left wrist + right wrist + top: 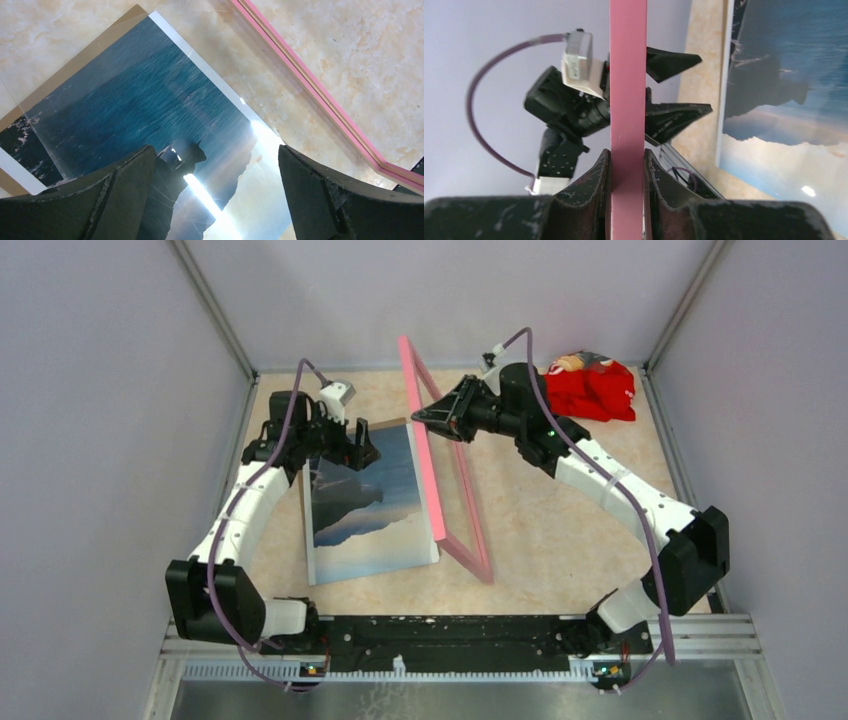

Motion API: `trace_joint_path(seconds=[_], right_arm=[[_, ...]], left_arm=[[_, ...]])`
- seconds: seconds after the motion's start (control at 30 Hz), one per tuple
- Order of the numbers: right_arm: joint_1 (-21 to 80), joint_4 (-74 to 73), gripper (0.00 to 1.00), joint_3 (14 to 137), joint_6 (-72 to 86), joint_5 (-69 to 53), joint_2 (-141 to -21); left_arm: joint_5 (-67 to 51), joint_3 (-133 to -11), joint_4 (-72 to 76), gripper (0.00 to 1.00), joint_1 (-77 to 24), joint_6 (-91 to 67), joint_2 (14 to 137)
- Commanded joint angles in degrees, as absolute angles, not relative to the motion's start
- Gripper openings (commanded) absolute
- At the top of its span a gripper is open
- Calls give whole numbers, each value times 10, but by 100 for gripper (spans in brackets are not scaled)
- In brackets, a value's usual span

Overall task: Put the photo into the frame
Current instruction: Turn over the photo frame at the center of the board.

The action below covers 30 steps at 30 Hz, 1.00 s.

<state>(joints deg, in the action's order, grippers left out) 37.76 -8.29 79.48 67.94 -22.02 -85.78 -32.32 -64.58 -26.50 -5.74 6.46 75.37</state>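
the left gripper (358, 448) hovers over the far end of the photo (368, 505), its jaws spread wide with nothing between them. the photo lies face up on the table (570, 540), just left of the frame (432, 465). the frame stands tilted on one edge, its raised pink rail clenched in the right gripper (424, 416). a crumpled red thing (597, 390) lies at the far right.
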Motion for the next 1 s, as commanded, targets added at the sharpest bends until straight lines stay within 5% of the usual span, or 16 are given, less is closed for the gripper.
trace_joint_path(seconds=[0.0, 0.43, 0.67, 0.97], right_arm=[[346, 38, 0, 782, 753, -273, -836], [258, 143, 1, 616, 836, -350, -781], [183, 41, 52, 624, 773, -382, -742], [116, -147, 68, 694, 633, -401, -719]], left_arm=[[-329, -661, -246, 99, -73, 43, 745], [-284, -706, -227, 99, -161, 9, 762], [-269, -713, -213, 99, -192, 3, 765], [-248, -716, -216, 99, -208, 17, 771]])
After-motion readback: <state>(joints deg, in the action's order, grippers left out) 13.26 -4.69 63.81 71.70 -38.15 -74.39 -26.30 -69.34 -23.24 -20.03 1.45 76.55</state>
